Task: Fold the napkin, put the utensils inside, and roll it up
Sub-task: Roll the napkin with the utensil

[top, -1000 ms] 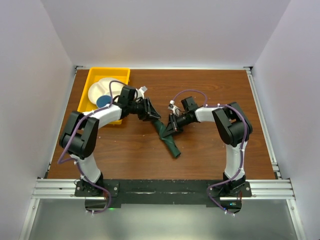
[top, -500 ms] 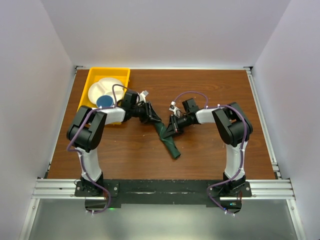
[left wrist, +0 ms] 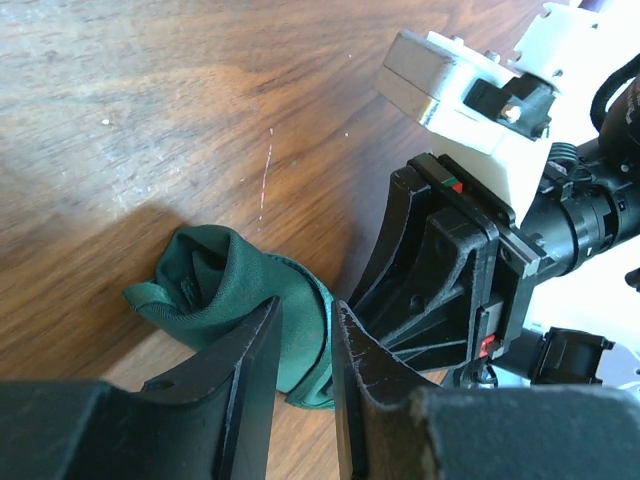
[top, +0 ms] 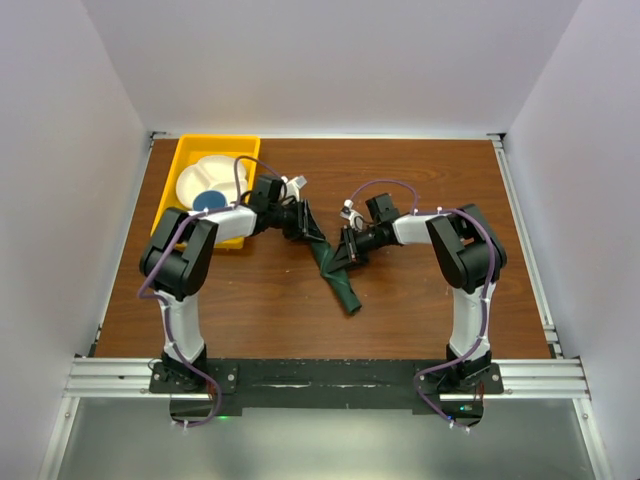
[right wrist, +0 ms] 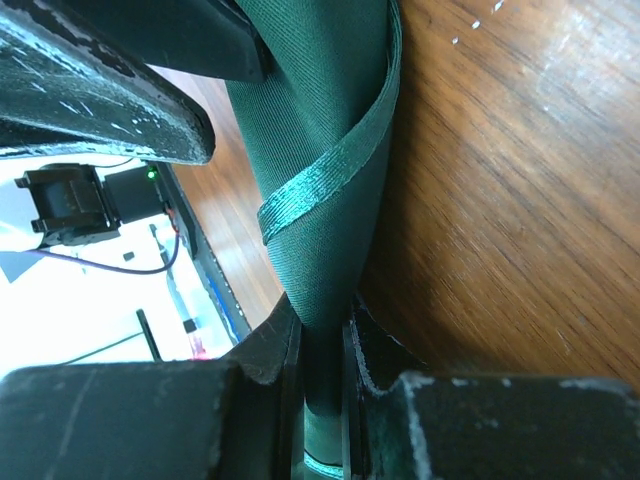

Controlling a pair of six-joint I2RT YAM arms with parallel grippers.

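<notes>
We see the napkin [top: 335, 272] rolled into a slim dark green bundle. It lies slantwise on the wooden table [top: 420, 180], near the middle, its upper end toward the left arm and its lower end pointing at the near edge.

The right gripper [top: 346, 250] meets the roll from the right, about halfway along. In its wrist view the cloth runs straight down into the slit between the two fingers [right wrist: 250, 370]. They press it from both sides, so this tool is clamped on the napkin. A folded hem winds across the green fabric just above the pinch.

The left gripper [top: 308, 228] sits at the upper end of the roll. From its own camera we see the fingers [left wrist: 250, 360] drawn close, with only a thin slot between them. The curled, open end of the bundle shows green through and beside that slot. We cannot tell whether the cloth is truly pinched there or merely lies beyond the tips. The two tools stand near each other, the black fingers of the right one just across the roll.

At the far left corner a yellow tray [top: 240, 145] holds a white plate [top: 195, 178] and a blue cup [top: 208, 200], well apart from the napkin
</notes>
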